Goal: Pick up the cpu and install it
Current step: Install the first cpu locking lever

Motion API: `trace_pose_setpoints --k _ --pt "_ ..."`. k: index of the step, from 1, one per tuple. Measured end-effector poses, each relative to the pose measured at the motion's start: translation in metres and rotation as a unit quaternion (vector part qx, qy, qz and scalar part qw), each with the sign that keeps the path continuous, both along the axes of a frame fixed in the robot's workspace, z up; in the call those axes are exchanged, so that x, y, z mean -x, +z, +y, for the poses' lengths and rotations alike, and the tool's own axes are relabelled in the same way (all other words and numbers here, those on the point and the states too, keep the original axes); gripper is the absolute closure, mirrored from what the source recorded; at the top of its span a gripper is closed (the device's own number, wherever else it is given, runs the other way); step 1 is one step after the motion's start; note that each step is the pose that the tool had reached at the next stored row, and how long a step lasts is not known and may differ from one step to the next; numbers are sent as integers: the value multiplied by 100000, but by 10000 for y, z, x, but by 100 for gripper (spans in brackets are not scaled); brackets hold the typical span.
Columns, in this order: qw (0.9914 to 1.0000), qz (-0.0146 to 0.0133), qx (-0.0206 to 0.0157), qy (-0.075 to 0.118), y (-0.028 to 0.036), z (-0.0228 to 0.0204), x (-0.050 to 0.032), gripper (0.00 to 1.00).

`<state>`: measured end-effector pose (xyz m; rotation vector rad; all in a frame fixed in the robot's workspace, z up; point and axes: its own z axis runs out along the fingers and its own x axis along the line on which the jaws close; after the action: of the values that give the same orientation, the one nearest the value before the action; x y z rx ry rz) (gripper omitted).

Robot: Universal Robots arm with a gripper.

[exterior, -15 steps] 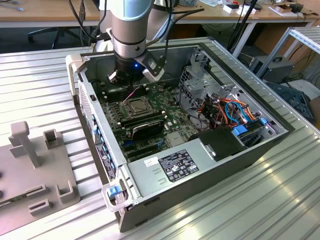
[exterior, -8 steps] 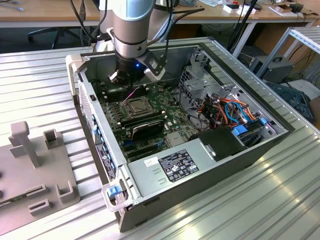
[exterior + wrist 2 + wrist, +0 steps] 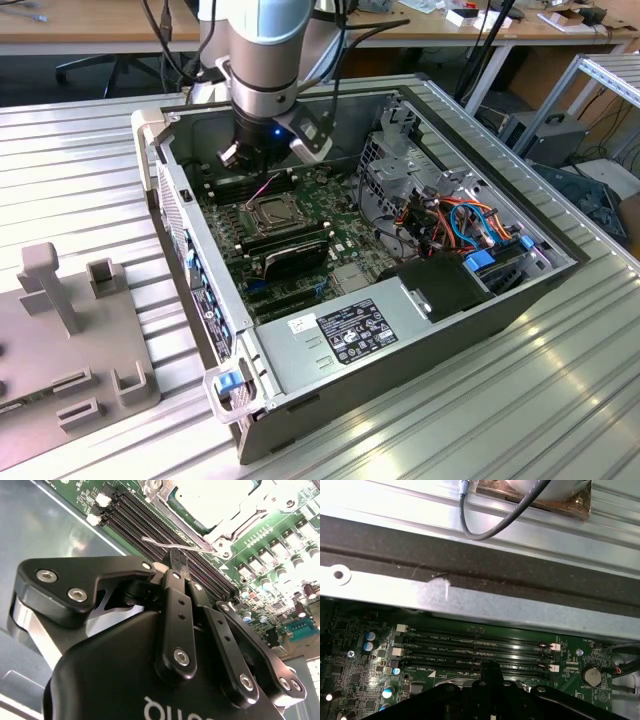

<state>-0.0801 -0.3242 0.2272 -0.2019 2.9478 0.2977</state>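
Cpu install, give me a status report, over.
Gripper shut, tips beside wire lever. Cpu seated under retention frame. Memory slots also near tips.

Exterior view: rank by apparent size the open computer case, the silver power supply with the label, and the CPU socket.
1. Open grey metal computer case, by far the largest.
2. Silver box-shaped power supply with a black label.
3. Square CPU socket with a metal frame, smallest, though it sits farther from the camera.
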Motion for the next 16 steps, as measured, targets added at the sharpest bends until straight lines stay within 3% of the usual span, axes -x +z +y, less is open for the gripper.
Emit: trace_pose_setpoints --k 16 --pt "100000 222 -3 2 -55 -15 -85 89"
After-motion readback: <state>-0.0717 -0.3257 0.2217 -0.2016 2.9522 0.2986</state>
